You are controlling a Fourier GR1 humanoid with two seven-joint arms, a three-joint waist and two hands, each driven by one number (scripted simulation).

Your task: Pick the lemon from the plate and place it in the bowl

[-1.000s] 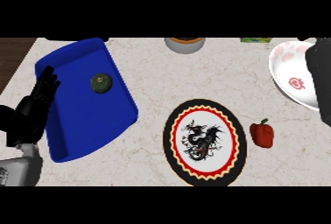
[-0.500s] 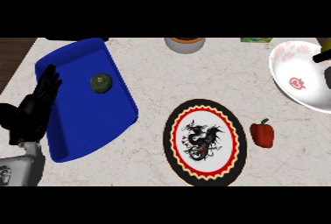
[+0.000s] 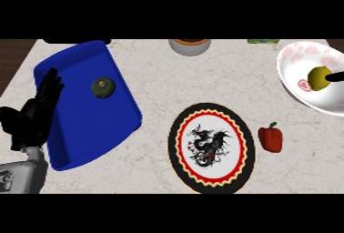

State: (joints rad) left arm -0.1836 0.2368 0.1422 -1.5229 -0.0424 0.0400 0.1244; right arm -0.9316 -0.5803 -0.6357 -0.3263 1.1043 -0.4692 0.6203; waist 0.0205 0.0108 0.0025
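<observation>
**Lemon lying in bowl at 2 o'clock, right hand touching it**

- Lemon: sitting inside the white, pink-patterned bowl at 2 o'clock, toward the bowl's right half. It is not lying on the plate.
- Right hand: showing only as 1 thin black sliver coming in from the 3 o'clock edge. Its tip is touching the lemon's right side. The rest of the hand is lying outside the view, so I cannot tell whether it is gripping the lemon or spread open.
- Left hand: resting at 9 o'clock, wide open, with its fingers pointing toward 12 o'clock. It is overlapping the left rim of the blue tray and holding nothing.
- Tray: lying tilted from 11 o'clock to 8 o'clock and carrying 1 dark green round fruit in its upper half, near the left hand but apart from it.
- Plate: black-rimmed, red and yellow border, dragon figure, lying at 5 o'clock.
- Red pepper: lying on the counter just beside the plate's right rim, at 4 o'clock.
- Round container: cut off at 12 o'clock.
</observation>
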